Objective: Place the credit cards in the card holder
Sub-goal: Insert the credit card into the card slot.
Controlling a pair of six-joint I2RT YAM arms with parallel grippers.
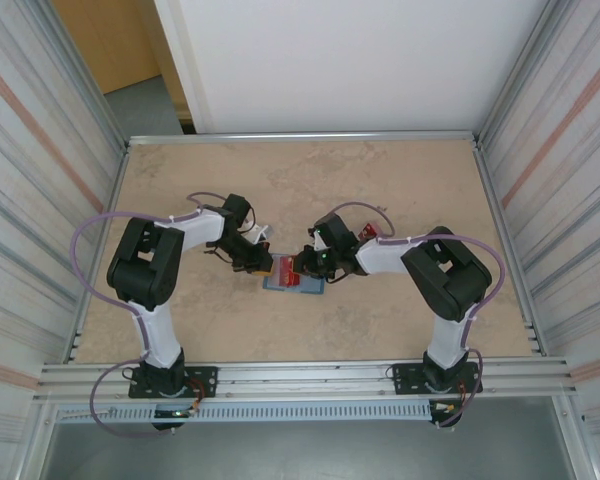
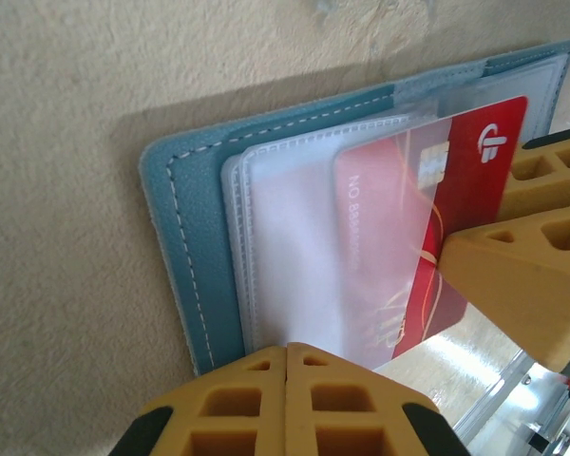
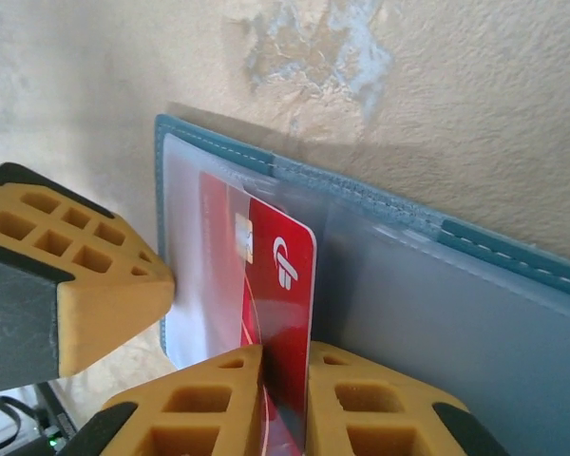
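One credit card (image 3: 285, 275), between the right gripper's parted fingers, is half-inserted in the card holder (image 2: 185, 285) — left gripper (image 2: 287, 356) closed empty.

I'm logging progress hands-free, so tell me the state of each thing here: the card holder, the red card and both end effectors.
card holder: open, lying flat on the table.
credit card: partly inside a clear pocket, one end sticking out.
left end effector: shut, empty, at the holder's edge.
right end effector: slightly open around the credit card.
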